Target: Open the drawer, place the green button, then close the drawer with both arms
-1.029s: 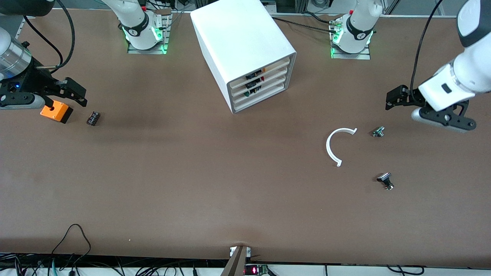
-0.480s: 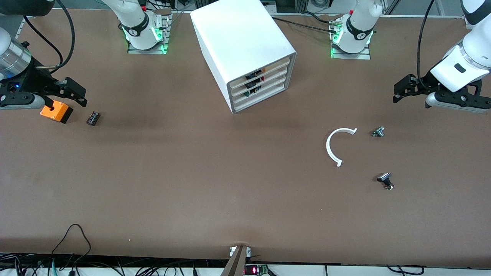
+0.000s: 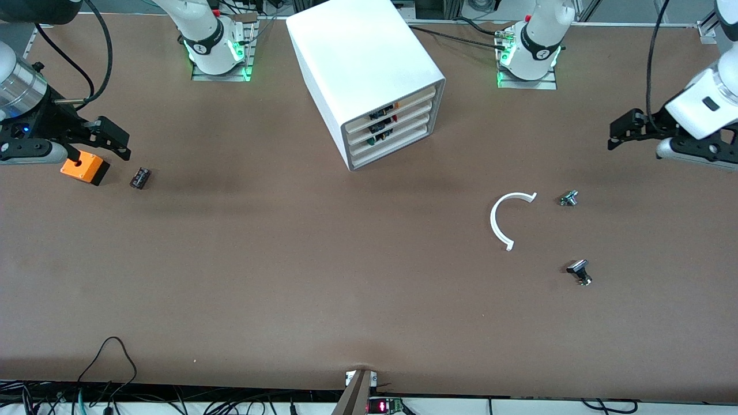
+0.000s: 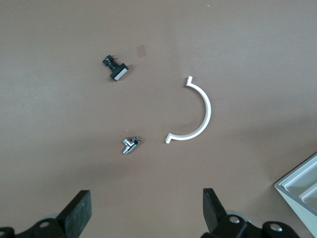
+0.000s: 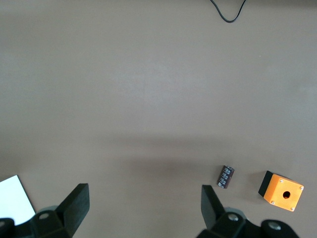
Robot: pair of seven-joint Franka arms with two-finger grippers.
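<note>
White boxy cabinet [image 3: 369,80]: all four cream-fronted drawers [image 3: 387,129] closed; a green-capped button [image 3: 380,137] apparently inside. Left gripper [image 3: 620,129] and right gripper [image 3: 109,138], jaws wide, hang empty at table ends. Task appears complete.

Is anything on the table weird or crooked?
Yes. The white cabinet sits turned at an angle, not square to the table edge. A white half-ring lies loose by two small metal fittings, one silver, one black and silver. All four drawers look shut, and both tools, left and right, hang open and empty.
</note>
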